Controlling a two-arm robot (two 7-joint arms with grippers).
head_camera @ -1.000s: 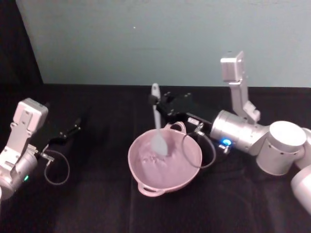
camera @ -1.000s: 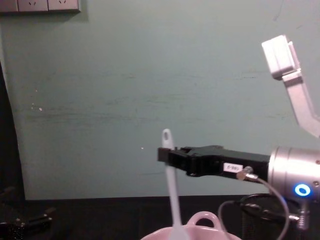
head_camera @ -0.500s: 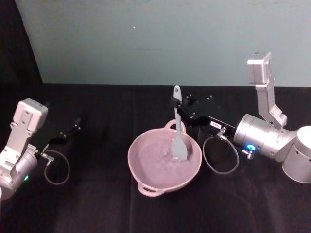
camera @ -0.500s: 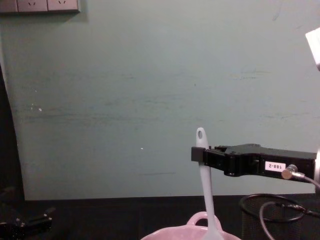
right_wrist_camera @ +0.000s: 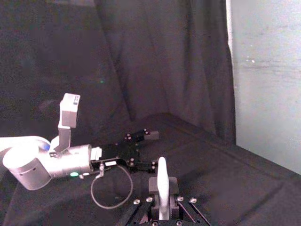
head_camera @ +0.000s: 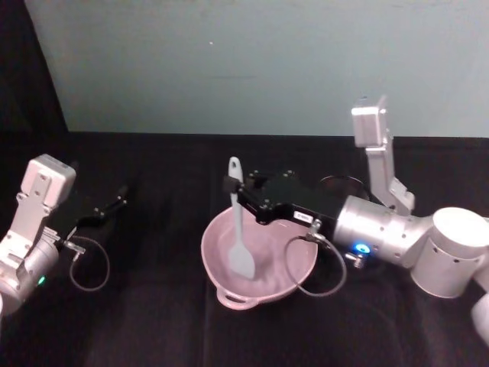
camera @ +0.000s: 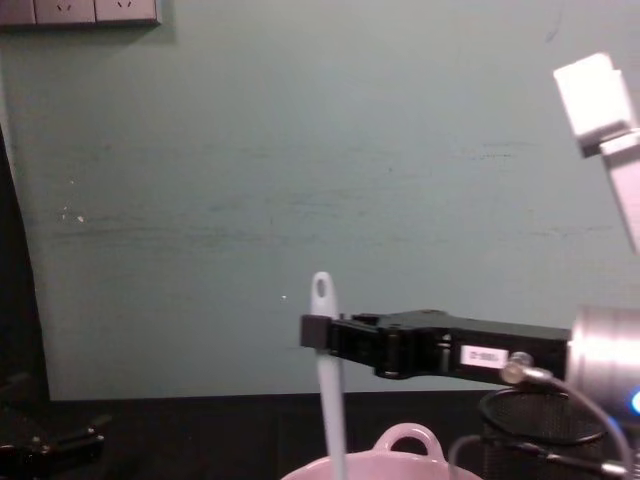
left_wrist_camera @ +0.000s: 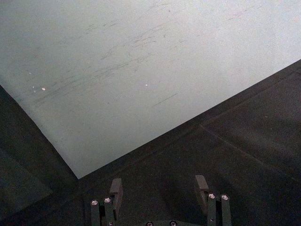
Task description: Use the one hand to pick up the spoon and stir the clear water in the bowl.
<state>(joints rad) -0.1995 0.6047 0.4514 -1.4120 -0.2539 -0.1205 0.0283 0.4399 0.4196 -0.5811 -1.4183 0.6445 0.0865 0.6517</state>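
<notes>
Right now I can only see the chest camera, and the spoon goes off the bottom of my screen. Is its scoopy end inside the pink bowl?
Observer: Yes. In the head view the spoon has its scoop end down inside the pink bowl, a little left of the bowl's middle.
Operator: Is the right gripper really holding it?
Observer: In the right wrist view the right gripper has its jaws shut on the handle, which stands upright between them.
Operator: What's the other arm doing?
Observer: The left gripper is parked over the left side of the black tabletop. Its wrist view shows the jaws open with nothing between them.
</notes>
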